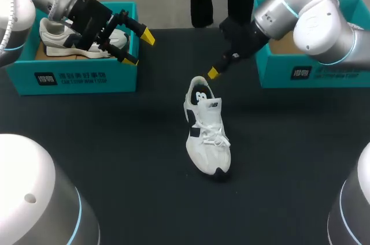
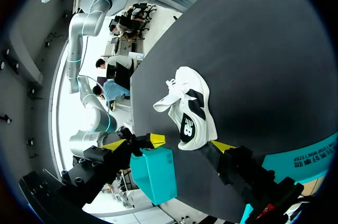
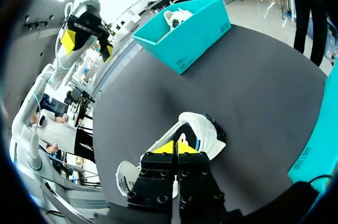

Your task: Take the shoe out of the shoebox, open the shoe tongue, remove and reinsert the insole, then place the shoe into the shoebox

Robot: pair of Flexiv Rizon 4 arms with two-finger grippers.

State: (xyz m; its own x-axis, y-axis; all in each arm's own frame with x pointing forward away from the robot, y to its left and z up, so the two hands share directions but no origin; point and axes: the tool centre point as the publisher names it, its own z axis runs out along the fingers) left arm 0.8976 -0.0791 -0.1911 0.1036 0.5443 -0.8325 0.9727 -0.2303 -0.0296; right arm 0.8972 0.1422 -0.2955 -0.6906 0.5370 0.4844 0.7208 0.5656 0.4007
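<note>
The white shoe (image 1: 208, 135) stands in the middle of the surface (image 1: 115, 141), heel toward the far edge, the right hand (image 1: 213, 73) closed empty just over that heel, perhaps touching it, while the left hand (image 1: 140, 47) hangs open beside the shoebox (image 1: 87, 77) at the far left corner.

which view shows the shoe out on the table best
Head view: the whole shoe shows from above, with nothing covering it. The left wrist view shows it side-on. In the right wrist view the right gripper hides its middle.
</note>
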